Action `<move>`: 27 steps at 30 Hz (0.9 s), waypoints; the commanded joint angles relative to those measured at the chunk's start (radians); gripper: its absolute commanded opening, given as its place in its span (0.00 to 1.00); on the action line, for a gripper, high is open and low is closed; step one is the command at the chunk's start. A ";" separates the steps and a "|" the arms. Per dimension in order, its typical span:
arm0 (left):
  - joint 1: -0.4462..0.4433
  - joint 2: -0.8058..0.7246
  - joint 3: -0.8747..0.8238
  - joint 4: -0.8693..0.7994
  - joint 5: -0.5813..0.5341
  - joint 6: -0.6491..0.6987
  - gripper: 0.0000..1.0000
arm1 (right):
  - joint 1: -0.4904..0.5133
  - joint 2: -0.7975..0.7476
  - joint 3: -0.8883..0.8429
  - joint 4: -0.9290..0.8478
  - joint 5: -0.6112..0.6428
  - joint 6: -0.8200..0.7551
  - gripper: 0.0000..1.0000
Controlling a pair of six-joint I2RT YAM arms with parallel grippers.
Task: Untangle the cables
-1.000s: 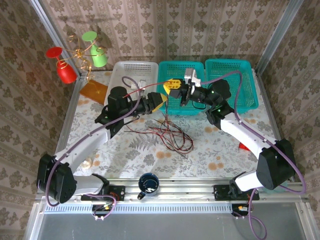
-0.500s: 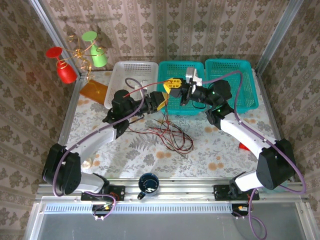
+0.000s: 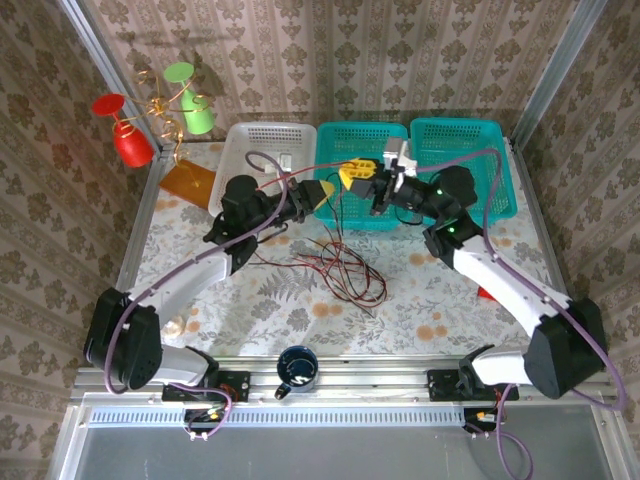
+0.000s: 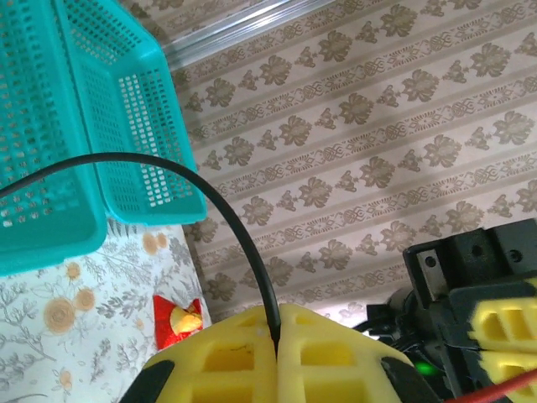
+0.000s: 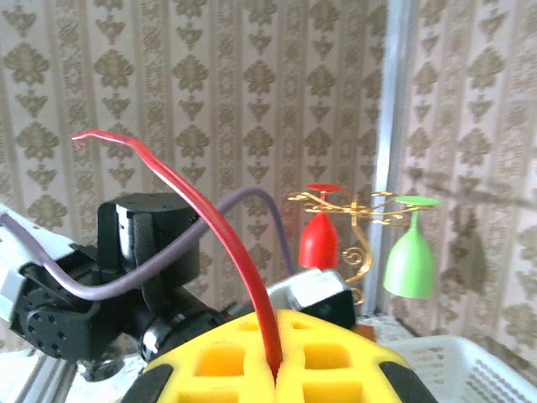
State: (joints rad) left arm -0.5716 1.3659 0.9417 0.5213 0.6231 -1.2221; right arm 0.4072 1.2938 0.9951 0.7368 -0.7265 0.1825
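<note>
A loose tangle of thin black and red cables lies on the flowered table in the middle. My left gripper hangs above it by the teal basket; in the left wrist view its yellow fingers are shut on a black cable that arcs up and left out of the gripper. My right gripper is close beside it, tips nearly facing. In the right wrist view this gripper is shut on a red cable, whose free end curls up left. That red cable runs left over the left arm.
A white basket and two teal baskets line the back. The gold spiral stand with red and green cups sits back left, next to a brown sheet. A dark mug stands at the front edge, a small red object at right.
The left gripper has moved slightly toward the teal basket. The right gripper and its arm have shifted right, taking the red cable along.
</note>
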 commanded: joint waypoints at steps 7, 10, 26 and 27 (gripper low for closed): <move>0.059 -0.169 0.208 -0.439 -0.136 0.371 0.00 | -0.051 -0.323 -0.127 -0.272 0.511 -0.055 0.00; 0.069 -0.210 0.256 -0.548 -0.209 0.483 0.00 | -0.074 -0.381 -0.149 -0.365 0.670 -0.087 0.00; 0.153 -0.365 0.298 -0.832 -0.503 0.826 0.00 | -0.357 -0.417 -0.129 -0.638 1.040 0.018 0.00; 0.153 -0.366 0.303 -0.837 -0.497 0.824 0.00 | -0.365 -0.414 -0.123 -0.632 1.021 0.022 0.00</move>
State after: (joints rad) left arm -0.4236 1.0134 1.2243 -0.2729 0.1604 -0.4503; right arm 0.0605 0.8818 0.8490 0.1295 0.2783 0.1696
